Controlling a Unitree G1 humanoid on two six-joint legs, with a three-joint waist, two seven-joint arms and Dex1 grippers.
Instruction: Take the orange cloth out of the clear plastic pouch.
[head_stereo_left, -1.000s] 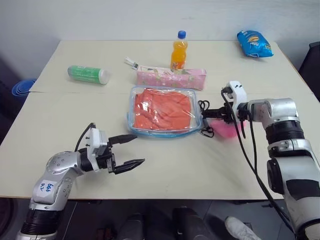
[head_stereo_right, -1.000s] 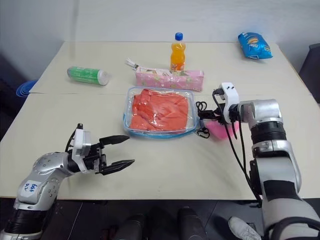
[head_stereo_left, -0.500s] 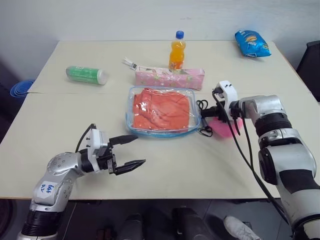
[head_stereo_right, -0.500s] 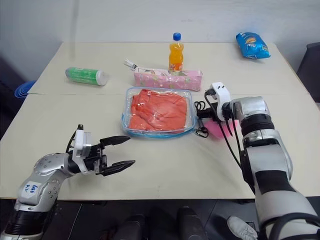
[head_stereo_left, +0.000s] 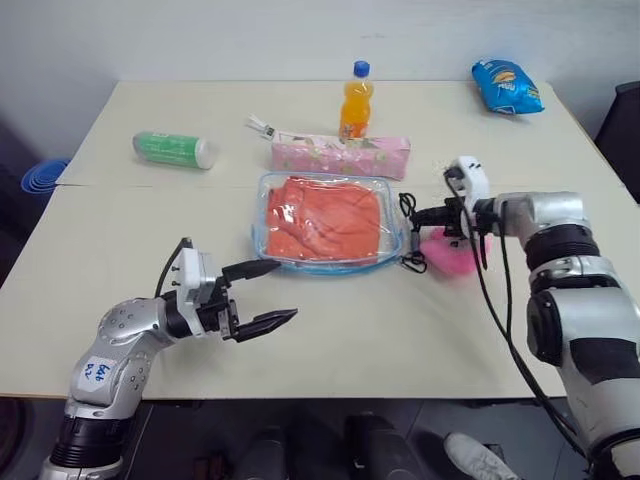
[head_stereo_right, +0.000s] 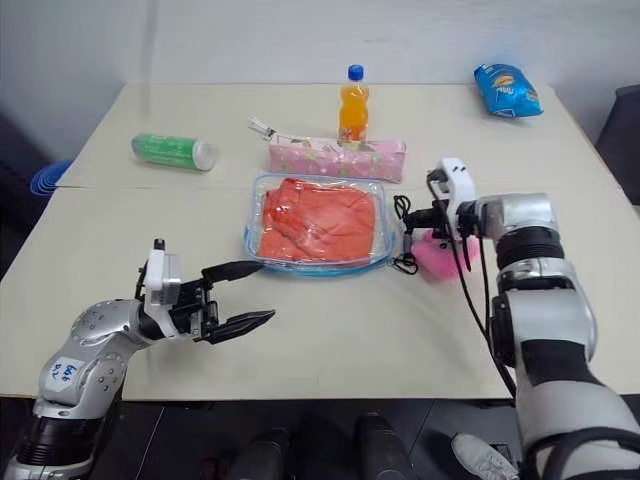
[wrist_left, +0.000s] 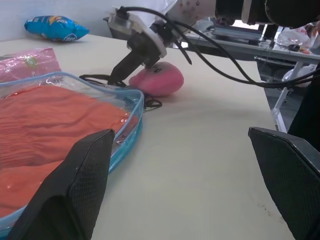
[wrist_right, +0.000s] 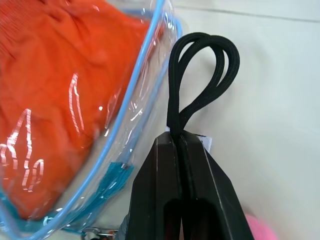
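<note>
The clear plastic pouch lies flat at the table's middle, blue-trimmed, with the orange cloth inside it. A black cord loop hangs off the pouch's right edge. My right gripper is shut on that cord just beside the pouch; in the right wrist view the two fingers press together with the loop sticking out past them. My left gripper hovers open above the table in front of the pouch's near-left corner, pointing toward it, with nothing between its fingers.
A pink plush toy lies right under my right gripper. Behind the pouch lie a pink floral pencil case and an orange drink bottle. A green bottle lies far left, a blue snack bag far right.
My right gripper has shut on the black cord loop at the pouch's right edge. The left gripper stays open and in about the same place.
</note>
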